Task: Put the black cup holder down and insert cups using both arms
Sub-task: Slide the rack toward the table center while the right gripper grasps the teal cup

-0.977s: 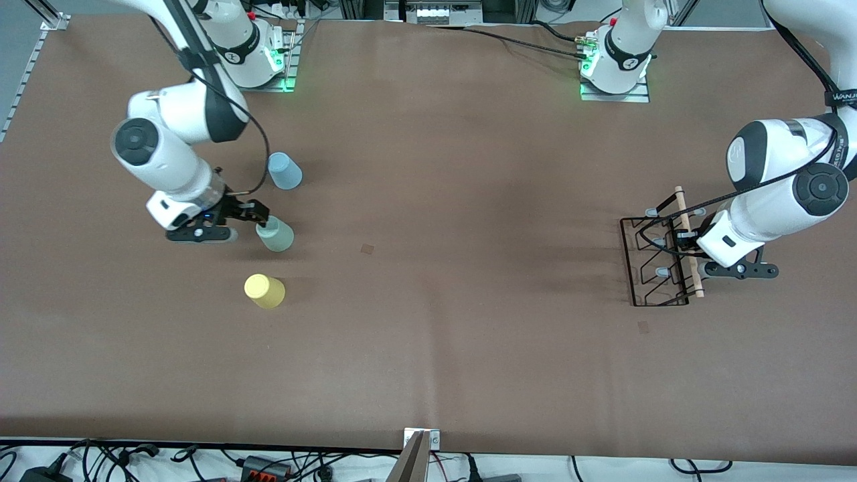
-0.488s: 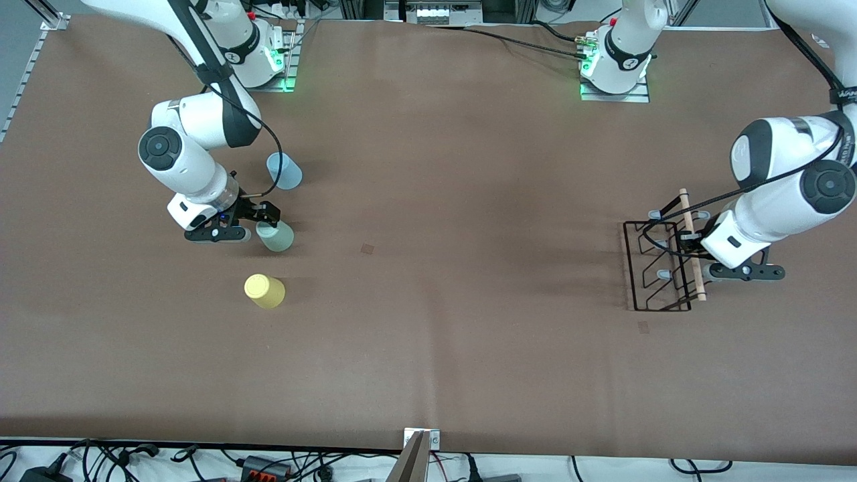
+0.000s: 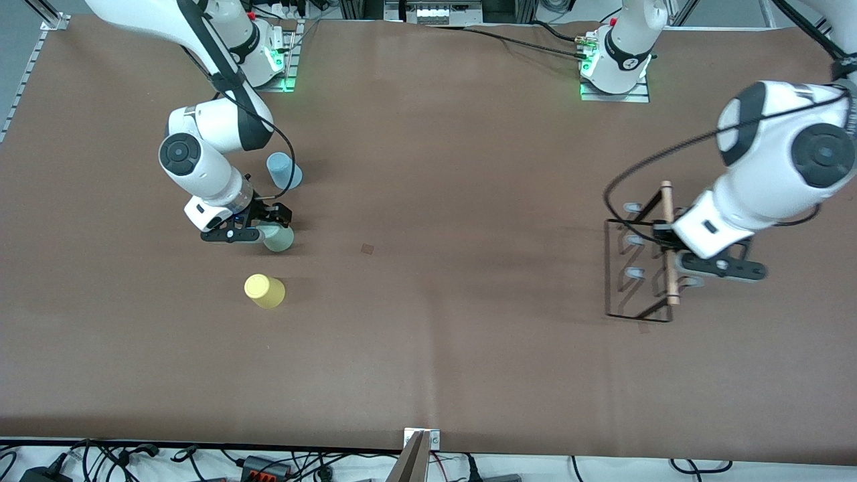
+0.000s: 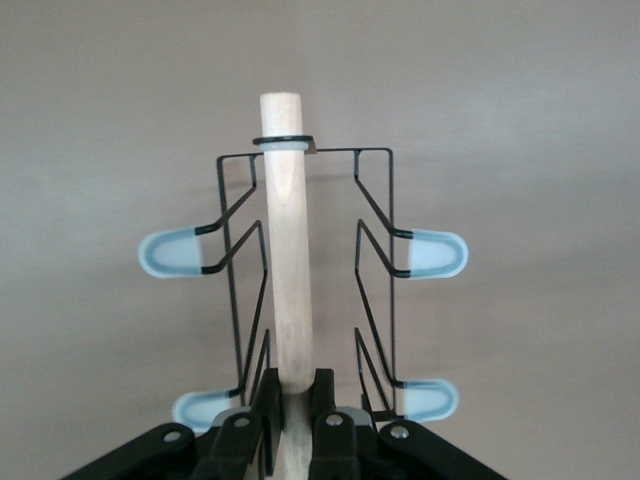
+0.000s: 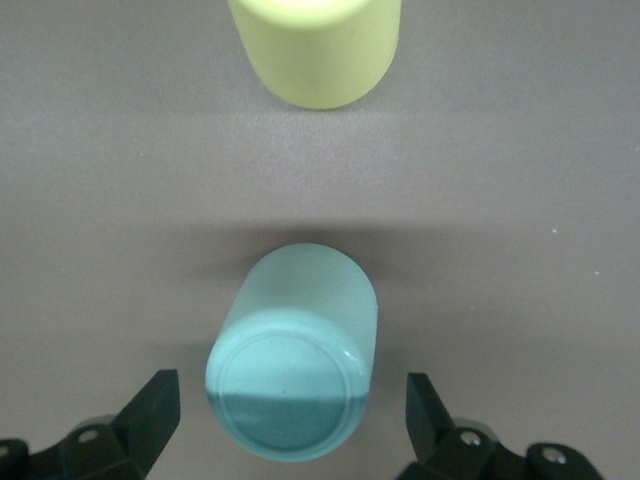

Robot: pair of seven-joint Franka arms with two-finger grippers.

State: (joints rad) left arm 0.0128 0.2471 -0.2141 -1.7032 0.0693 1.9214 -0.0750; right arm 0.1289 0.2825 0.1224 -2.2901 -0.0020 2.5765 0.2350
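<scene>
Front view: the black cup holder (image 3: pixel 639 268) has left the counter (image 3: pixel 435 335) since a second ago; it now hangs lifted and shifted toward the middle, the left pincer (image 3: pixel 669 249) clamped on its wooden handle (image 3: pixel 667 242) at the left arm's end. The right pincer (image 3: pixel 268 224) has crept over the grey-green cup (image 3: pixel 278 237), its jaws wide on either side. Judging by this, the holder is on its way to a placing spot while the first cup is about to be gripped. Three cups stand on the counter, all upside down: one light blue cup (image 3: pixel 284 170), one grey-green, one yellow cup (image 3: pixel 264 290) nearest the camera. None is on a peg.

Left wrist view: the fingers (image 4: pixel 266 400) pinch the handle (image 4: pixel 288 260) tight. Four pale-tipped pegs (image 4: pixel 432 253) show here; one holder in all.

Right wrist view: the pincer's fingers (image 5: pixel 150 410) stand wide apart, flanking the grey-green cup (image 5: pixel 295 350) without touching; the yellow cup (image 5: pixel 315 45) sits just past it.
</scene>
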